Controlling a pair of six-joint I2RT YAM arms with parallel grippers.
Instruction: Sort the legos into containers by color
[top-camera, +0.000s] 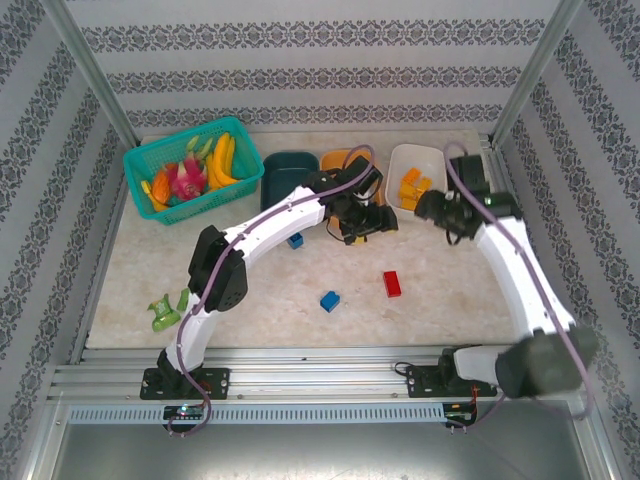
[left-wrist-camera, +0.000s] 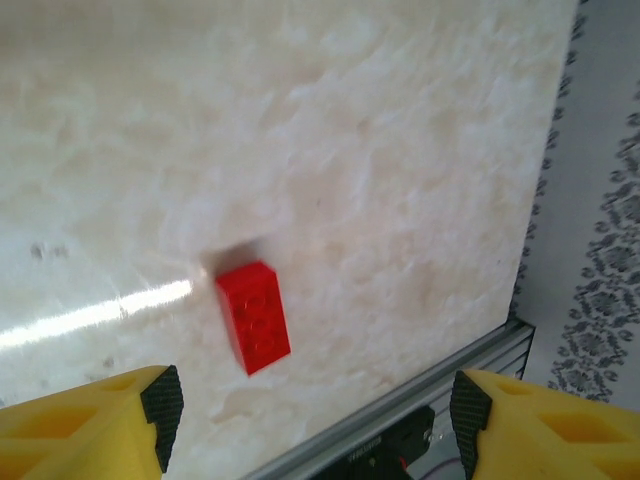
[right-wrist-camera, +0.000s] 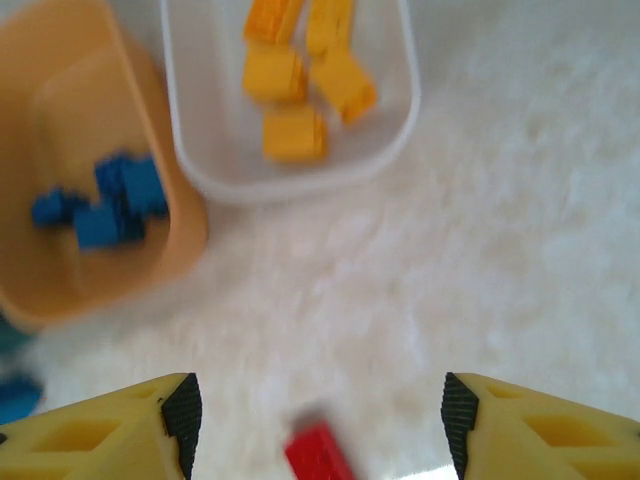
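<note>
left gripper (left-wrist-camera: 312, 405): fingers spread wide, nothing between them. It hangs over bare table (top-camera: 260, 290), just in front of the orange tub in the top view.
right gripper (right-wrist-camera: 318, 408): also wide apart and empty. It sits high over the table, just in front of the white tub.
red lego (top-camera: 392, 284): lies flat on the table right of centre, well apart from every tub (blurred in the right wrist view, sharp in the left one).
loose blue legos: one (top-camera: 329, 300) is near the red lego on its left. The other (top-camera: 295, 240) is just beside the left arm, near the dark teal tub.
orange tub (right-wrist-camera: 70, 100): far edge, middle of the three. It holds a clump of blue bricks (right-wrist-camera: 100, 205); count unclear.
white tub (right-wrist-camera: 300, 183): far right, touching or just beside the orange tub. About five orange-yellow legos (right-wrist-camera: 295, 90) are inside.
dark teal tub (top-camera: 290, 170): far edge, between the mesh basket and the orange tub. Cannot tell its contents.
mesh basket (top-camera: 215, 192): far-left corner, full of toy fruit (top-camera: 195, 170).
green item (top-camera: 165, 310): near-left part of the table, beside the left arm.
</note>
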